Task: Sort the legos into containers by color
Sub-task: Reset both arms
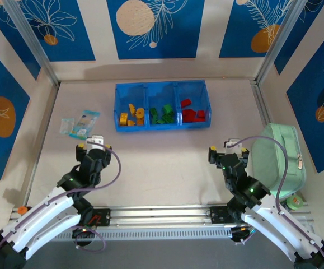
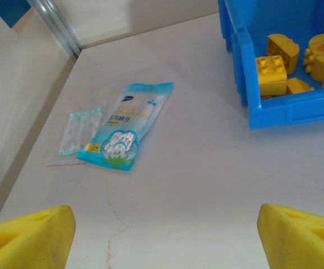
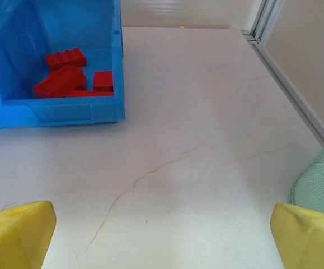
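Sorting looks finished, judging by how things lie. The translucent blue plastic tray [image 1: 162, 128], rectangular and low-walled, sits on the pale tabletop [image 1: 162, 168] ahead of both arms, well apart from either gripper. Its three square compartments each hold one colour. The yellow-orange studded bricks [image 1: 131, 116] are in the compartment ahead and to the right of the left gripper [image 1: 92, 144]. The green studded bricks [image 1: 163, 114] are in the middle one. The red studded bricks [image 1: 191, 112] are in the compartment ahead and to the left of the right gripper [image 1: 228, 149]. I see no loose brick on the tabletop.

Both grippers hover well above the tabletop near their bases, pulled back from the tray, which suits arms with nothing left to fetch. Each wrist view shows its yellow fingertips spread wide at the lower corners with bare tabletop between them, so both are wide and empty.

A pale blue printed packet [image 2: 125, 126] and a small clear dotted bag [image 2: 80, 130] lie flat just ahead and to the left of the left gripper. A mint-green zippered case [image 1: 279, 159] rests close to the right of the right gripper. None of these is a brick, so I judge they belong where they are.
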